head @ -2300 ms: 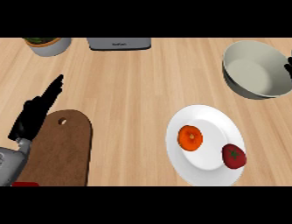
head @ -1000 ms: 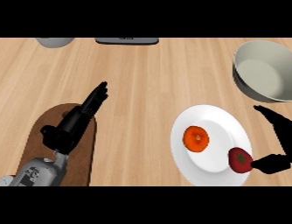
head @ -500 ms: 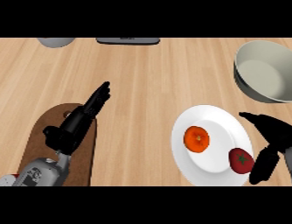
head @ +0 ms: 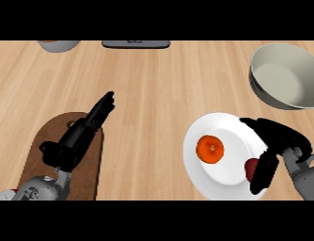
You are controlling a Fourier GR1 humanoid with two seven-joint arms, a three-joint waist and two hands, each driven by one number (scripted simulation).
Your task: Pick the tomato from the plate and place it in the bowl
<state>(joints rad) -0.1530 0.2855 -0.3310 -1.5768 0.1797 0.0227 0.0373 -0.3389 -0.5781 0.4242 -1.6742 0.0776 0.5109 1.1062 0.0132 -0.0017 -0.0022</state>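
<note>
Right robot hand [head: 278,148] moving in on the small red tomato [head: 251,168] at the round white plate [head: 219,129].

The black fingers and thumb are still open, moving in over the tomato, which is sitting on the plate's right side, mostly hidden behind the thumb (only a sliver of red is showing), so it is not clear whether it is lifting off the plate. An orange slice-like round piece [head: 210,148] is lying beside it, near the plate's middle. The grey-white round bowl [head: 290,75] is waiting on the light wooden bench [head: 160,84], up and to the right of the plate. The grasp is not yet made; grasping, lifting, carrying and releasing into the bowl are all remaining. The left robot hand [head: 83,129] is resting open, fingers straight, over the brown wooden cutting board [head: 45,155].
</note>
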